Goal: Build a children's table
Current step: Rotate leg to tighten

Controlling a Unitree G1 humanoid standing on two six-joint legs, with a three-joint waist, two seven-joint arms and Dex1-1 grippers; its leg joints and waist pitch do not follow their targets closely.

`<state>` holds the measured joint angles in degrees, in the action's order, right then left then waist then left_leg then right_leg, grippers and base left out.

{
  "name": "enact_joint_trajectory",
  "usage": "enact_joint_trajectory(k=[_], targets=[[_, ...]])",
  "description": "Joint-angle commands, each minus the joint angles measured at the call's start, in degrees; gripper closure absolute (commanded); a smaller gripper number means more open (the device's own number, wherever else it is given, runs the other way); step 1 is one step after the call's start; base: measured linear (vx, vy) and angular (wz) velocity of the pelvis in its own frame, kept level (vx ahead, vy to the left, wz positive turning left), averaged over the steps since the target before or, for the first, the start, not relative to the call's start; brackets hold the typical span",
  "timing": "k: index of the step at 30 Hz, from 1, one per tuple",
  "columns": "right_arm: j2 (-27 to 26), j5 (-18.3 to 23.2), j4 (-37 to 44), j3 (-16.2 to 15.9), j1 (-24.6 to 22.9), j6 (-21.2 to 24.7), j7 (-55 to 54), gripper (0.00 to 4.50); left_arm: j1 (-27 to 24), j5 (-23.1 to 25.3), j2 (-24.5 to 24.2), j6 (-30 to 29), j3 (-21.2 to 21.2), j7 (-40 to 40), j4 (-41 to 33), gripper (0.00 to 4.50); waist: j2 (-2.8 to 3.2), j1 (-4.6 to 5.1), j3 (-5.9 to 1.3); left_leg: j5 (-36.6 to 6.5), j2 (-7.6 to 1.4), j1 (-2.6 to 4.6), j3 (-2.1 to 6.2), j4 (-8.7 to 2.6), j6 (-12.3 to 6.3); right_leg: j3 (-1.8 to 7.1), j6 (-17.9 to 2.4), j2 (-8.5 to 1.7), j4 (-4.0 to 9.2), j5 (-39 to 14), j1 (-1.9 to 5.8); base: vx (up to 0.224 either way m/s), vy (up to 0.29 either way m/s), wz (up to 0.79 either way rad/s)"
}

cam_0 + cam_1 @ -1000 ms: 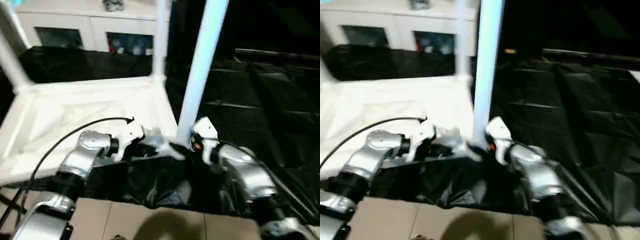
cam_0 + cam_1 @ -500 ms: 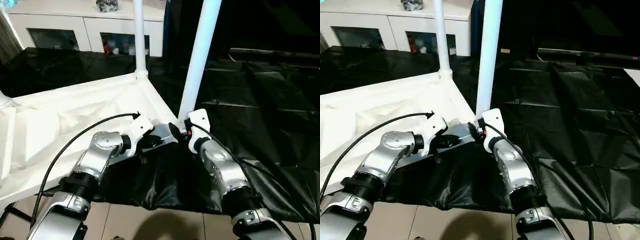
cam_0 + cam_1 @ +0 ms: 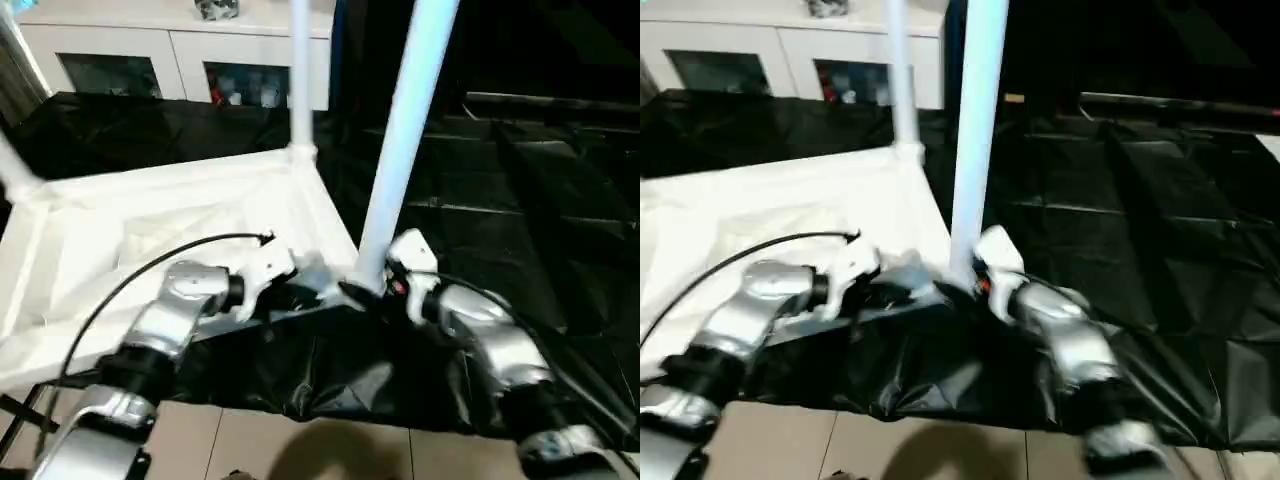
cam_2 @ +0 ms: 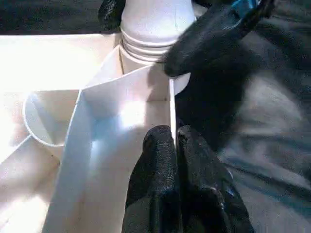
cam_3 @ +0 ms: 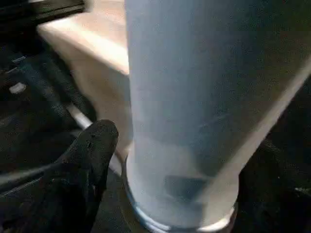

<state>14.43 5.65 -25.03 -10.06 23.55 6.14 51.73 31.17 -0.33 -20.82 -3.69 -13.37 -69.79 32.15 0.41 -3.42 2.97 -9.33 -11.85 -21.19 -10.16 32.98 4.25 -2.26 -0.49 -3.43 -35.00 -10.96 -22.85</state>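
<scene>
The children's table top (image 3: 150, 230) lies upside down, ribbed side up, on a black sheet. Three white legs stand in its corner sockets: a near one (image 3: 400, 150), a far one (image 3: 300, 80) and one at the left edge (image 3: 15, 170). My left gripper (image 4: 174, 145) is shut on the thin rim wall beside the near right corner socket. My right gripper (image 3: 365, 290) stands open around the base of the near leg (image 5: 194, 97). One of its fingers (image 5: 95, 145) sits a little off the tube.
The black sheet (image 3: 520, 200) spreads far to the right of the table top. A white cabinet with glass doors (image 3: 170, 60) stands behind. Tiled floor (image 3: 250, 440) runs along the near edge. A black cable (image 3: 130, 275) arcs over my left forearm.
The table top has shifted and turned a little with its legs. Both grippers stay at the near right corner, the left one still pinching the rim and the right one at the leg's base.
</scene>
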Motion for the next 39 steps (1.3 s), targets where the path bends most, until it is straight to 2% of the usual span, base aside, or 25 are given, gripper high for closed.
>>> enact_joint_trajectory(k=[1,3,4,7,13,16,18,19,20,25,27,28,29,30,32,35,36,39], targets=[[0.67,1.49,2.3,-2.67,-0.82,-0.15,5.13,0.79,0.22,-1.93,0.06,0.92,-0.58,-3.19,-2.9,4.5,0.25,-0.18,-3.56,-15.12,-1.29,0.91,0.07,-3.5,-1.42,2.14,-12.98,-3.6,4.3,-9.68,2.66,0.0,0.0,0.0],[2.05,1.63,3.38,-3.27,-1.42,0.09,7.49,0.79,0.02,-2.65,-0.71,1.18,-0.67,-5.13,-3.02,4.5,0.36,-0.39,-3.55,-15.11,-1.4,0.87,0.09,-3.55,-1.28,2.13,-13.15,-3.6,4.17,-9.24,2.62,0.0,0.0,0.0],[2.63,1.74,3.94,-3.47,-1.68,0.35,8.42,0.79,-0.02,-2.78,-1.09,1.37,-0.77,-5.97,-3.0,4.5,0.17,-0.48,-3.6,-14.81,-1.31,0.87,0.08,-3.51,-1.36,2.1,-13.19,-3.55,4.1,-8.85,2.69,0.0,0.0,0.0],[3.61,2.22,5.35,-3.96,-2.08,1.17,10.09,0.79,0.08,-2.88,-2.14,1.75,-1.18,-7.82,-2.67,4.5,0.15,-0.59,-3.58,-14.55,-1.32,0.9,0.07,-3.52,-1.44,2.1,-13.1,-3.55,4.11,-9.17,2.62,0.0,0.0,0.0],[3.67,1.9,5.64,-4.72,-2.16,1.19,10.94,1.28,0.63,-2.46,-2.09,2.42,-1.41,-8.01,-1.27,4.5,0.12,-0.77,-3.63,-14.16,-1.27,0.86,0.07,-3.47,-1.08,2.14,-12.8,-3.67,4.17,-9.73,2.57,0.0,0.0,0.0],[3.51,1.79,6.67,-5.33,-2.73,1.46,11.01,1.61,1.03,-2.06,-1.74,3.02,-0.95,-6.51,-0.74,4.5,-0.06,-1.02,-3.59,-14.09,-1.31,0.9,0.06,-3.48,-1.14,2.14,-12.53,-3.68,4.18,-10.18,2.51,0.0,0.0,0.0],[3.39,1.77,6.93,-5.41,-2.94,1.46,10.92,1.68,1.04,-1.65,-1.61,3.4,-0.73,-5.01,-0.31,4.5,-0.03,-1.28,-3.64,-13.73,-1.32,0.88,0.07,-3.48,-1.11,2.16,-12.26,-3.74,4.16,-10.05,2.54,0.0,0.0,0.0],[3.35,1.69,6.87,-5.43,-3.04,1.37,10.84,1.73,1.02,-1.37,-1.59,3.68,-0.7,-4.23,-0.05,4.5,0.28,-1.34,-3.68,-13.66,-1.3,0.89,0.09,-3.45,-1.01,2.17,-12.3,-3.72,4.08,-9.74,2.54,0.0,0.0,0.0],[3.31,1.57,6.8,-5.45,-3.13,1.27,10.62,1.78,1.0,-1.04,-1.59,3.88,-0.65,-3.42,0.14,4.5,0.08,-1.3,-3.6,-13.99,-1.27,0.88,0.06,-3.5,-0.95,2.14,-12.15,-3.66,4.23,-9.96,2.51,0.0,0.0,0.0],[2.38,1.35,7.15,-4.79,-4.05,1.48,7.66,1.82,1.35,0.16,-0.87,3.3,-0.02,1.04,1.09,4.5,0.0,-1.34,-3.48,-15.34,-1.29,1.05,0.07,-3.58,-0.51,2.22,-11.54,-3.72,4.49,-12.74,2.31,0.0,0.0,0.0],[-0.31,-0.97,5.32,-3.79,-4.28,1.94,0.14,1.82,1.95,0.02,1.66,0.71,1.25,5.89,0.91,4.5,-0.05,-1.17,-3.36,-15.9,-1.23,1.03,0.17,-3.71,0.27,2.24,-10.97,-3.8,4.6,-15.06,2.21,0.0,0.0,0.0],[-0.31,-0.97,5.32,-3.79,-4.28,1.94,0.14,1.82,1.95,0.02,1.66,0.71,1.25,5.89,0.91,4.5,-0.06,-1.11,-3.36,-16.14,-1.18,1.07,0.2,-3.74,0.4,2.21,-10.74,-3.82,4.74,-15.84,2.17,0.0,0.0,0.0],[-1.54,-1.77,4.15,-3.35,-4.17,1.3,-2.78,1.82,2.21,0.42,2.67,0.07,1.29,7.69,0.99,4.5,-0.75,-1.03,-3.35,-16.31,-1.15,1.04,0.19,-3.75,0.33,2.16,-10.3,-3.82,4.88,-16.83,2.26,0.0,0.0,0.0],[-4.28,-3.22,1.75,-2.51,-3.6,2.02,-9.13,1.83,2.82,1.02,4.97,-1.03,1.23,10.93,1.23,4.5,-0.57,-0.9,-3.28,-16.18,-1.12,1.05,0.22,-3.78,0.69,2.26,-9.57,-3.88,5.0,-18.44,1.96,0.0,0.0,0.0],[-5.23,-3.76,0.91,-2.25,-3.33,2.47,-11.42,1.83,3.02,1.05,5.8,-1.47,1.23,11.87,1.28,4.5,-0.47,-0.76,-3.3,-16.45,-1.07,1.04,0.36,-3.85,1.09,2.22,-9.07,-3.92,5.04,-19.32,2.04,0.0,0.0,0.0],[-9.93,-6.28,-4.55,-1.41,-0.65,1.56,-21.78,1.83,4.02,1.77,9.35,-2.73,0.8,16.31,2.31,4.5,-0.42,-0.34,-3.36,-16.17,-1.02,0.88,0.39,-3.85,1.09,2.24,-9.4,-3.85,4.9,-17.34,2.09,0.0,0.0,0.0],[-11.56,-6.91,-6.42,-0.9,0.46,2.05,-25.48,1.83,4.32,2.13,10.44,-3.02,0.55,17.75,2.73,4.5,-0.36,0.16,-3.36,-15.87,-0.83,0.9,0.33,-3.8,1.31,2.24,-9.65,-3.78,4.91,-16.79,1.99,0.0,0.0,0.0],[-15.53,-6.8,-9.98,0.48,2.86,2.76,-30.92,1.83,4.48,2.76,12.6,-3.86,-0.15,19.84,2.83,4.5,-0.16,0.51,-3.42,-15.95,-0.87,0.91,0.45,-3.82,1.56,2.21,-9.95,-3.81,4.84,-16.49,2.1,0.0,0.0,0.0]])
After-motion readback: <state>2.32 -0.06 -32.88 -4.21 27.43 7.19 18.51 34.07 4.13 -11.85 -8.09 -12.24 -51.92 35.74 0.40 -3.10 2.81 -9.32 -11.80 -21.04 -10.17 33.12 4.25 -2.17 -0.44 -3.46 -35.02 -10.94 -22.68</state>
